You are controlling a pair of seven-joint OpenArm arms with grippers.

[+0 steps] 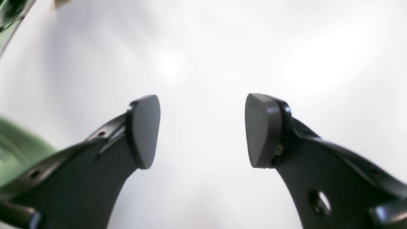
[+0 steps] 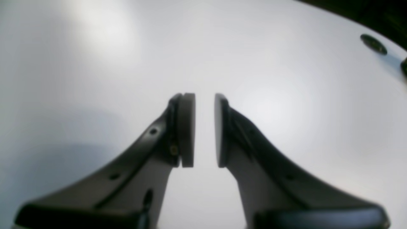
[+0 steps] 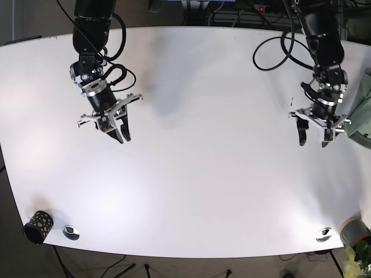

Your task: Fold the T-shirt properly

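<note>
A green bin stands at the table's right edge, mostly cut off by the frame; a blurred part shows at the left of the left wrist view [image 1: 16,149]. My left gripper [image 3: 313,138] hangs just left of it over bare table, open and empty [image 1: 202,130]. My right gripper [image 3: 120,134] is far away over the left side of the white table [image 3: 197,145]. Its jaws stand only a narrow gap apart with nothing between them [image 2: 204,130].
A black patterned cup [image 3: 38,226] stands at the front left corner beside a metal disc [image 3: 71,232]. Another disc [image 3: 324,234] and a plant pot [image 3: 355,231] are at the front right. Cables hang at the back edge.
</note>
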